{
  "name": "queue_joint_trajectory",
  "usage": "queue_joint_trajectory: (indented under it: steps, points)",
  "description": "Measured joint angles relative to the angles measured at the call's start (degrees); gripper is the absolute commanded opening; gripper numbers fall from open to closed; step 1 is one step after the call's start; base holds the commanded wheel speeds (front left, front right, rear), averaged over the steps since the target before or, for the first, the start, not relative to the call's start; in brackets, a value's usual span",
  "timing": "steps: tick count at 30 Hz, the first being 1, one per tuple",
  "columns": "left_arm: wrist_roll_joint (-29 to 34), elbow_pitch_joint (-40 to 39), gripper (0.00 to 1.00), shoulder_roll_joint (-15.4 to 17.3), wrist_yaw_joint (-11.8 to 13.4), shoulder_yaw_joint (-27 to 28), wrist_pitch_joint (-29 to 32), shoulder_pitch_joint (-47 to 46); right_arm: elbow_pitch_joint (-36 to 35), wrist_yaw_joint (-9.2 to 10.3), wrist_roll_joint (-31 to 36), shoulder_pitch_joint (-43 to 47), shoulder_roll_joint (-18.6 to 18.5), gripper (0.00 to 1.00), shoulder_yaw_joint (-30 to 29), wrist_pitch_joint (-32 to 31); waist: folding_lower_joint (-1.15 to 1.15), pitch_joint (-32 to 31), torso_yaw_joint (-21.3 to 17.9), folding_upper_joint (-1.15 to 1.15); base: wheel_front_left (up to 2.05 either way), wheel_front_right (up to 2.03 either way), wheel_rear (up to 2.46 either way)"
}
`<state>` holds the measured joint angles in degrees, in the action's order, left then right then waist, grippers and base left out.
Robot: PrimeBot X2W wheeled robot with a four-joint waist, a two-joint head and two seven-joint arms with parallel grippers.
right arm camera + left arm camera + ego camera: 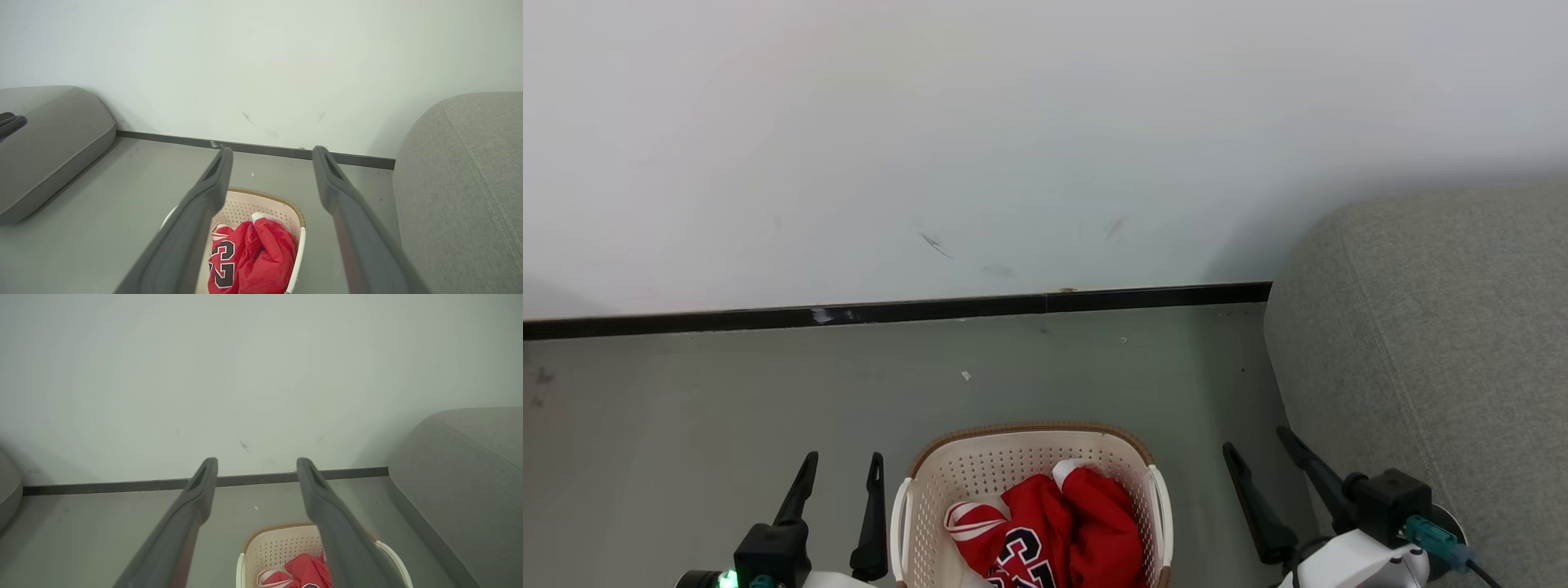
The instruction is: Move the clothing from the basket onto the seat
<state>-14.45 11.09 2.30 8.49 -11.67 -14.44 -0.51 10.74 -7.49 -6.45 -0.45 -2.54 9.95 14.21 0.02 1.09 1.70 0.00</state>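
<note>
The cream perforated basket [980,469] with a brown rim stands on the grey floor at the bottom centre of the head view. Inside it lies the red clothing [1054,527], crumpled, with white trim and black numerals. My left gripper [841,467] hangs open just left of the basket, nothing between its fingers. My right gripper [1262,445] is open on the basket's right, close to the grey seat [1437,343]. The wrist views show the basket [278,547] [253,204], the clothing [306,569] [253,253] and the seat [461,473] [461,171] beyond each gripper [256,465] [273,154], both open.
A white wall [1013,139] with a black skirting board [890,312] runs behind the basket. Bare grey floor [686,408] stretches to the left. Another grey cushion [45,139] lies at the far left in the right wrist view.
</note>
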Motion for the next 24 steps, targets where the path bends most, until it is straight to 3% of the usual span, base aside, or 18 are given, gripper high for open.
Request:
queue_joint_trajectory:
  steps: [24]
  points:
    - [0.97,11.11,1.00,-0.04,-2.68,-3.88,0.00,-4.94,-6.41,-0.01,2.99,1.43,0.11,1.00,-5.83,0.15,0.00,4.75,-1.49,0.00,0.00,0.00,0.00]
